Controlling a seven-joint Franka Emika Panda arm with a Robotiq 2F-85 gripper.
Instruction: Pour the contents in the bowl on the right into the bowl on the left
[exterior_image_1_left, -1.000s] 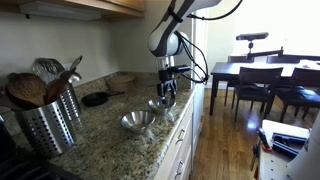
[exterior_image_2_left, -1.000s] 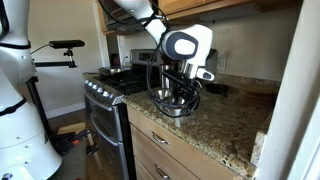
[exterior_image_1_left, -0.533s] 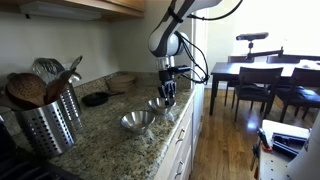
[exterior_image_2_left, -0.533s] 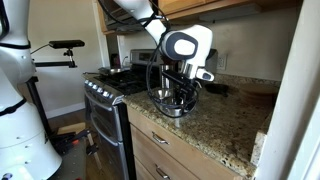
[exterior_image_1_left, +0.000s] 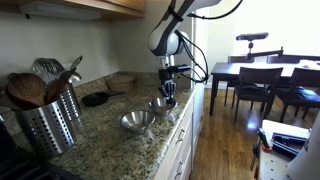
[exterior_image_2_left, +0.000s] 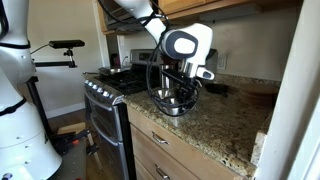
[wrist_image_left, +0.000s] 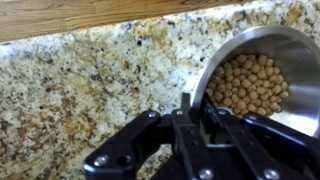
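Two metal bowls stand on the granite counter. In an exterior view the bowl on the left (exterior_image_1_left: 136, 121) is empty and apart from the arm. The bowl on the right (exterior_image_1_left: 160, 105) sits under my gripper (exterior_image_1_left: 167, 96). The wrist view shows this bowl (wrist_image_left: 250, 45) filled with small round tan pieces (wrist_image_left: 248, 85), chickpea-like. My gripper (wrist_image_left: 193, 106) is shut on its near rim, one finger inside and one outside. From the opposite side, the gripper (exterior_image_2_left: 181, 94) hides most of the bowls (exterior_image_2_left: 168, 106).
A metal utensil holder (exterior_image_1_left: 44, 122) with wooden spoons stands at the counter's near end. A dark flat dish (exterior_image_1_left: 96, 98) and a wooden bowl (exterior_image_1_left: 122, 78) lie by the wall. A stove (exterior_image_2_left: 105, 92) adjoins the counter. A dining table with chairs (exterior_image_1_left: 262, 76) stands beyond.
The fingers have closed onto the rim of the bowl on the right. The arm and both bowls have stayed in place.
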